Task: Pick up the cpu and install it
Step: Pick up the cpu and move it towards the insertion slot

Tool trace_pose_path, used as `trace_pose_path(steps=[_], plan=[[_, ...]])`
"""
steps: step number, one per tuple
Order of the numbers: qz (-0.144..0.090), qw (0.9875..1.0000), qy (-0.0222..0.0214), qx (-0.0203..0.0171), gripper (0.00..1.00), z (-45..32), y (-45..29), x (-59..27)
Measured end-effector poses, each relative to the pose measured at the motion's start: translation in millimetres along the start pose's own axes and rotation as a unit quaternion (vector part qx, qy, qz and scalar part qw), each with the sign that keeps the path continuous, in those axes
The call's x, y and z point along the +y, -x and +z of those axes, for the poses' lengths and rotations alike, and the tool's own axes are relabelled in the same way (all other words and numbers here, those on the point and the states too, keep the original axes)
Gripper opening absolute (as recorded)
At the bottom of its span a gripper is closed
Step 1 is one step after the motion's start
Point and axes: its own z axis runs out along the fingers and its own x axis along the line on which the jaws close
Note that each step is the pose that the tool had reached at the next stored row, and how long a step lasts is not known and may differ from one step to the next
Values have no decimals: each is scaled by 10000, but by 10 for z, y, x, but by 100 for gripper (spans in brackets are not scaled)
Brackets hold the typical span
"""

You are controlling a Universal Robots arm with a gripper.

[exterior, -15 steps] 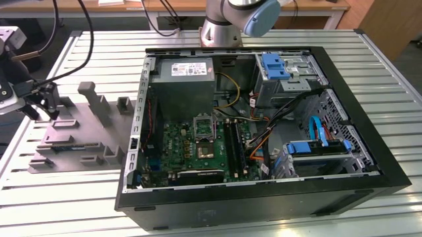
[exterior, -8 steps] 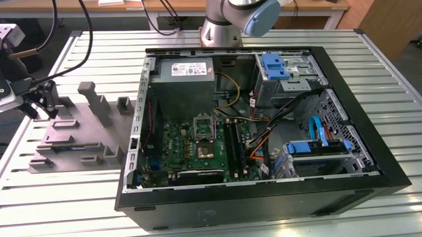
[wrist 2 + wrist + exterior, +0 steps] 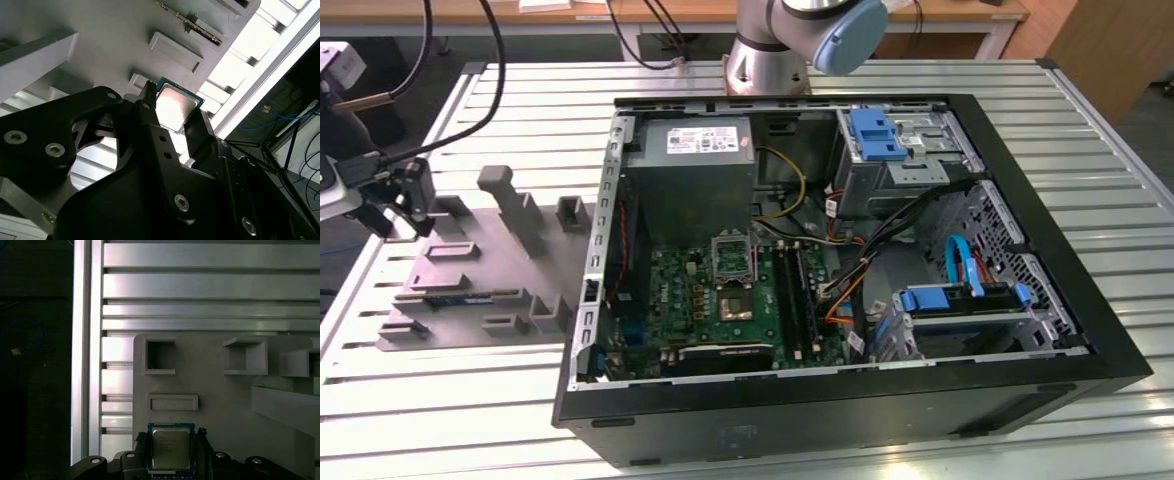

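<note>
The cpu (image 3: pixel 171 449) is a small square chip with a silvery metal top and a green rim. It sits between the two dark fingers of my gripper (image 3: pixel 171 440), which is shut on its opposite edges. In the second wrist view the cpu (image 3: pixel 176 106) catches the light between the fingers (image 3: pixel 150 112). In the exterior view my gripper (image 3: pixel 408 212) hangs at the far left, over the back-left end of the grey plastic tray (image 3: pixel 480 275). The motherboard's socket (image 3: pixel 731 300) lies inside the open computer case (image 3: pixel 854 250), well to the exterior view's right of the gripper.
The tray (image 3: pixel 225 405) has upright posts (image 3: pixel 520 205) and shallow pockets. The case holds a grey power-supply box (image 3: pixel 694 170), blue drive brackets (image 3: pixel 874 135) and loose cables (image 3: pixel 881 250). All stand on a slatted metal table (image 3: pixel 427 390). The arm's base (image 3: pixel 767 60) is behind the case.
</note>
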Motion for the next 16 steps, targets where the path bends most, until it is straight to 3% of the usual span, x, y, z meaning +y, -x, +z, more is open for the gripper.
trace_pose_path(steps=[16], plan=[[0, 10000, 0, 0, 47, -103, 0, 4]])
